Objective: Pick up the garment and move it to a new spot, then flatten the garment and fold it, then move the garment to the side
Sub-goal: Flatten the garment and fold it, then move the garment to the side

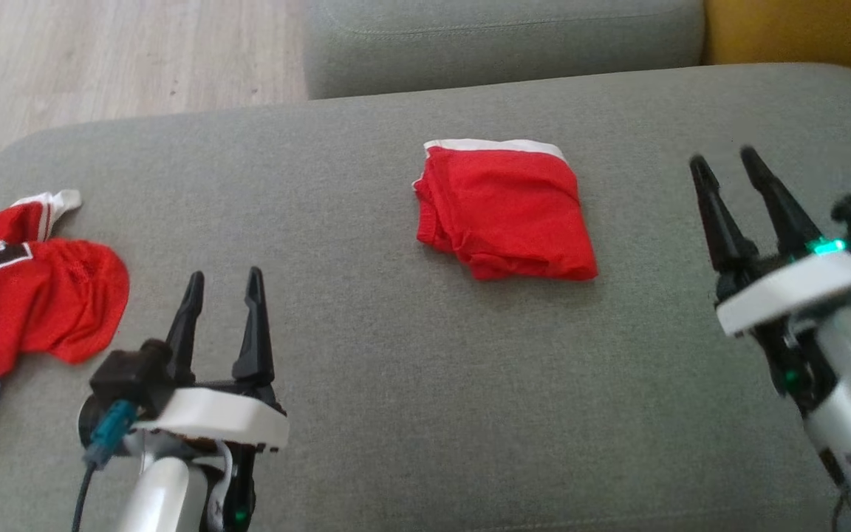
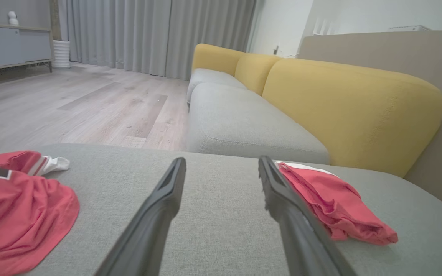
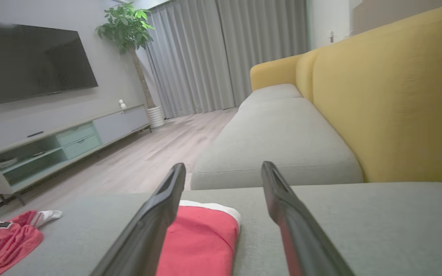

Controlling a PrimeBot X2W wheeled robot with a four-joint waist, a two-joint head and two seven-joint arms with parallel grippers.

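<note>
Layout on grey fabric sofa seat point(image 1: 366, 414), left to right.

Crumpled red-and-white mesh jersey point(image 1: 34, 295): heaped at the seat's left edge. It looks parked out of the working area.

Left gripper point(image 1: 224, 275): fingers spread wide with nothing between them. It hovers just right of the jersey and well apart from the folded piece. Judged idle.

Folded red garment with a white band along its far edge point(image 1: 503, 214): a compact rectangle lying flat near the middle of the seat, touched by neither gripper. Judged to be the task's piece with the fold done. The shift to the side seems the only step left, unless this spot already counts as the side.

Right gripper point(image 1: 723, 159): fingers apart and empty, raised to the right of the garment. It probably stands clear so the fold stays undisturbed.
</note>
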